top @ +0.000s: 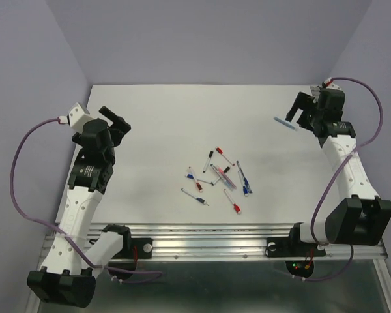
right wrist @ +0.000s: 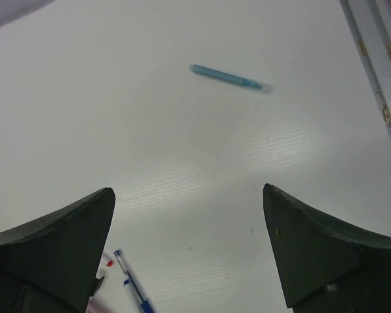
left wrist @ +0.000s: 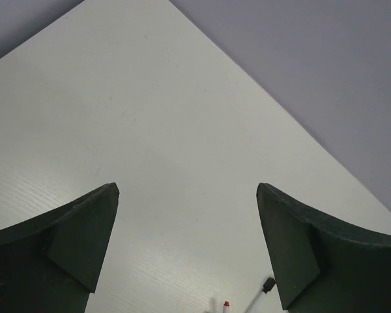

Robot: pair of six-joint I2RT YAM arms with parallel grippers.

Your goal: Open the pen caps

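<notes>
Left gripper (top: 117, 124) (left wrist: 188, 189): hovering over the table's (top: 156, 117) left side, fingers spread wide, holding nothing.
Right gripper (top: 300, 111) (right wrist: 189, 190): hanging open near the far right corner, beside a blue pen (top: 285, 122) (right wrist: 229, 77).
Pen caps (top: 237, 209): sitting on scattered pens (top: 218, 176) mid-table, toward the near edge.

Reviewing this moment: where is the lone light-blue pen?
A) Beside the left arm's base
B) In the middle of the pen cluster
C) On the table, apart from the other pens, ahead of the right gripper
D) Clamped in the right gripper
C: the light-blue pen lies alone on the table, ahead of the open, empty right gripper and well away from the cluster of pens.
</notes>
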